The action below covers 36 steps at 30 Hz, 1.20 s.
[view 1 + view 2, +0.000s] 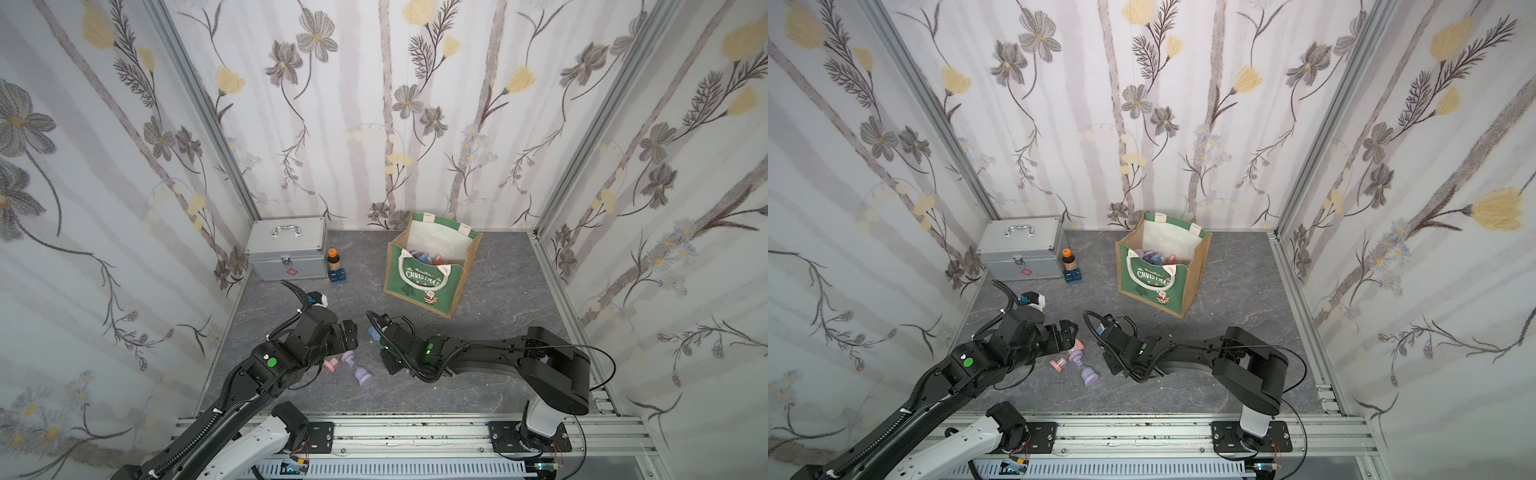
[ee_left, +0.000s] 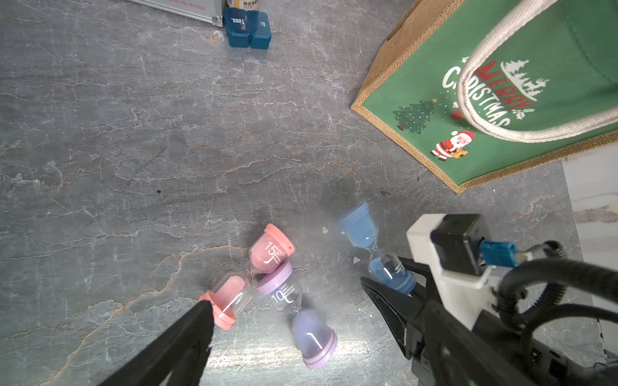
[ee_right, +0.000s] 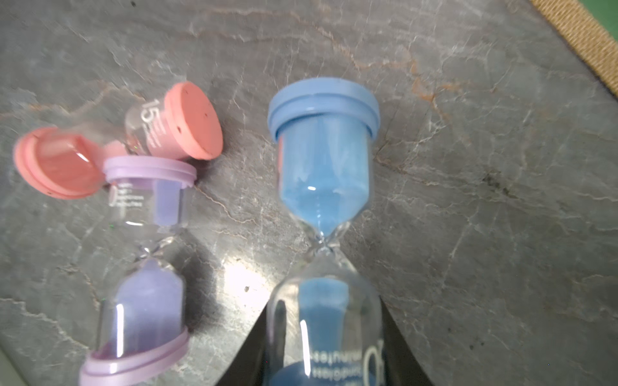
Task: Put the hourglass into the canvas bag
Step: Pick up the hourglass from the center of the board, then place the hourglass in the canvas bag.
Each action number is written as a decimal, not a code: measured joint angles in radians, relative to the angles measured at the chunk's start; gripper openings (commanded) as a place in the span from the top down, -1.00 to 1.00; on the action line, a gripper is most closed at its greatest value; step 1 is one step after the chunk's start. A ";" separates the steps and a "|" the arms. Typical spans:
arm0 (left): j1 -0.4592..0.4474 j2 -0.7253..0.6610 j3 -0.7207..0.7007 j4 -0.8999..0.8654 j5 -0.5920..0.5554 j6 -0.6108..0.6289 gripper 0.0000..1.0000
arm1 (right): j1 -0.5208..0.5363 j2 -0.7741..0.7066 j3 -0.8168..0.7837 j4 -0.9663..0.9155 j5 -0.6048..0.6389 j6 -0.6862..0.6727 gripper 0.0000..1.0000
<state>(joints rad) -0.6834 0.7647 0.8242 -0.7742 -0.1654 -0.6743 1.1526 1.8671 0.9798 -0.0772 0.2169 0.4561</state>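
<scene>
The right gripper (image 3: 324, 310) clamps one glass bulb of the blue hourglass (image 3: 322, 173) low over the desk (image 1: 498, 299), near the canvas bag (image 1: 424, 286). The left gripper (image 1: 349, 334) hangs open above the pink hourglass (image 2: 254, 277) and purple hourglass (image 2: 297, 314). Likely light, slick and fragile, it is best held by bulb or cap, never the thin neck; bare desk leads to the bag's open top.

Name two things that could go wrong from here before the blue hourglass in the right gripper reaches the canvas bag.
1. The right gripper pinches the blue hourglass by one smooth glass bulb, far off centre, so it might slip or pivot.
2. The canvas bag already holds other hourglasses, so a drop from height could crack glass on glass.
</scene>
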 measured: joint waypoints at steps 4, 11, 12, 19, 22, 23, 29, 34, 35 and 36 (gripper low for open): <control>0.000 0.005 0.031 0.000 -0.006 0.018 -1.00 | -0.037 -0.116 0.001 -0.007 -0.007 0.000 0.46; 0.000 0.082 0.132 0.044 -0.004 0.074 -1.00 | -0.158 -0.295 0.083 -0.100 -0.010 -0.005 0.40; 0.000 0.103 0.153 0.057 0.002 0.078 -1.00 | -0.185 -0.320 0.101 -0.115 -0.013 -0.009 0.40; 0.000 0.228 0.242 0.153 0.059 0.129 -1.00 | -0.371 -0.412 0.224 -0.156 -0.020 -0.059 0.36; 0.000 0.277 0.270 0.183 0.090 0.148 -1.00 | -0.462 -0.402 0.269 -0.166 -0.035 -0.077 0.34; 0.000 0.298 0.282 0.195 0.100 0.150 -1.00 | -0.493 -0.390 0.286 -0.171 -0.032 -0.083 0.33; 0.000 0.371 0.312 0.249 0.145 0.158 -1.00 | -0.594 -0.248 0.426 -0.209 -0.064 -0.129 0.34; 0.000 0.405 0.315 0.274 0.164 0.170 -1.00 | -0.625 -0.092 0.557 -0.259 -0.095 -0.179 0.36; 0.000 0.410 0.315 0.277 0.166 0.170 -1.00 | -0.629 -0.061 0.586 -0.276 -0.095 -0.190 0.36; 0.000 0.415 0.315 0.280 0.166 0.170 -1.00 | -0.632 -0.025 0.621 -0.293 -0.094 -0.201 0.35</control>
<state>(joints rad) -0.6834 1.1797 1.1397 -0.4938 0.0010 -0.5041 0.5209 1.8420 1.6005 -0.3702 0.1226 0.2546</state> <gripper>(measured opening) 0.997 0.344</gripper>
